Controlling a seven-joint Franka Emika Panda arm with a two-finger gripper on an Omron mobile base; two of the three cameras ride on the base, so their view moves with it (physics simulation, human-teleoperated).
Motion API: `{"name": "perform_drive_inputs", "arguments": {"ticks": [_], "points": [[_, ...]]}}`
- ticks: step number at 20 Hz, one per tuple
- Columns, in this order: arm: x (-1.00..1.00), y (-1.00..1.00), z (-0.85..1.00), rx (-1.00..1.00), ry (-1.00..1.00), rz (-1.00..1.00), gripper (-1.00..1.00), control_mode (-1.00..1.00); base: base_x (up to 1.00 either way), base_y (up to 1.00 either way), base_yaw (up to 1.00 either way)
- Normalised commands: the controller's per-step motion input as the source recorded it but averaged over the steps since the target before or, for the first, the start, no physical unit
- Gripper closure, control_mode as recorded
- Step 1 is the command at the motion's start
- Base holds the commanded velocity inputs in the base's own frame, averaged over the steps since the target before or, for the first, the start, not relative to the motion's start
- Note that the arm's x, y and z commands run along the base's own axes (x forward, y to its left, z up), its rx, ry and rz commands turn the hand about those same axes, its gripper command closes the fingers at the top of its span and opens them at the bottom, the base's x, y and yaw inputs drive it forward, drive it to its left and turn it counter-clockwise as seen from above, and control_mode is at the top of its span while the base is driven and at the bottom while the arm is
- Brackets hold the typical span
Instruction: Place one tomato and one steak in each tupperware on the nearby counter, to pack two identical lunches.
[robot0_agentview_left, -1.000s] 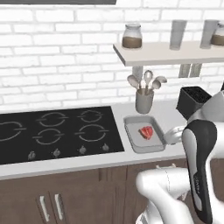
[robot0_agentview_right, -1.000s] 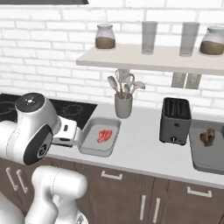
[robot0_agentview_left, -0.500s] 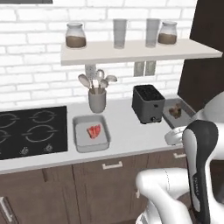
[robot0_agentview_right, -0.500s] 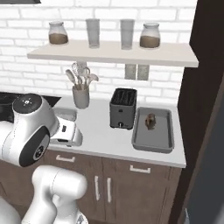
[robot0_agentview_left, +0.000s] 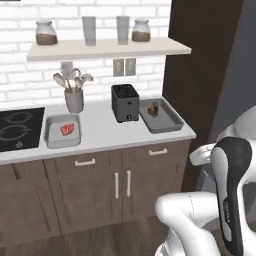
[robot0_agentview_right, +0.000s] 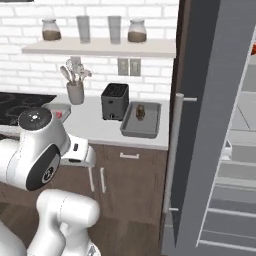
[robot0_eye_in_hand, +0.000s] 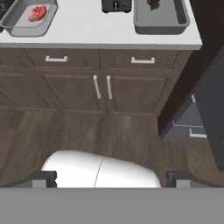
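Stretching along a white brick wall, a pale counter (robot0_agentview_left: 105, 132) sits over dark brown cabinets (robot0_agentview_left: 120, 182) with silver bar handles. Two grey trays rest on it, well apart. The left tray (robot0_agentview_left: 62, 131), just beside a black cooktop (robot0_agentview_left: 17, 127), holds a red steak (robot0_agentview_left: 67, 129). The right tray (robot0_agentview_left: 161, 116), close to the counter's right end, holds a small brown item (robot0_agentview_left: 154, 108) too small to identify. A dark toaster (robot0_agentview_left: 125, 102) stands between the trays, just beside the right one, and a grey utensil holder (robot0_agentview_left: 74, 99) with spoons stands against the wall behind the left tray. Above, a white shelf (robot0_agentview_left: 107, 49) carries jars and cups. Right of the counter rises a tall dark panel (robot0_agentview_left: 200, 65), and in the right base view an open grey refrigerator door (robot0_agentview_right: 200, 130) reveals pale shelves. Bare wood floor (robot0_eye_in_hand: 109, 135) lies in front of the cabinets. The gripper (robot0_eye_in_hand: 111, 179) hangs high above that floor, its fingertips (robot0_eye_in_hand: 43, 178) spread wide and holding nothing.
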Motion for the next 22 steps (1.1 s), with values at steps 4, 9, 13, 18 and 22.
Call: {"name": "perform_drive_inputs", "arguments": {"ticks": [4,9,13,18,22], "points": [[0.0,0.0,0.0,0.0,0.0,0.0,-1.0,1.0,-1.0,-0.1,-0.14],[0.0,0.0,0.0,0.0,0.0,0.0,-1.0,1.0,-0.28,-0.35,-0.54],[0.0,0.0,0.0,0.0,0.0,0.0,-1.0,1.0,0.11,-0.15,-0.69],[0.0,0.0,0.0,0.0,0.0,0.0,-1.0,1.0,0.29,-0.01,-0.74],[0.0,0.0,0.0,0.0,0.0,0.0,-1.0,1.0,0.17,-0.1,-0.68]]}}
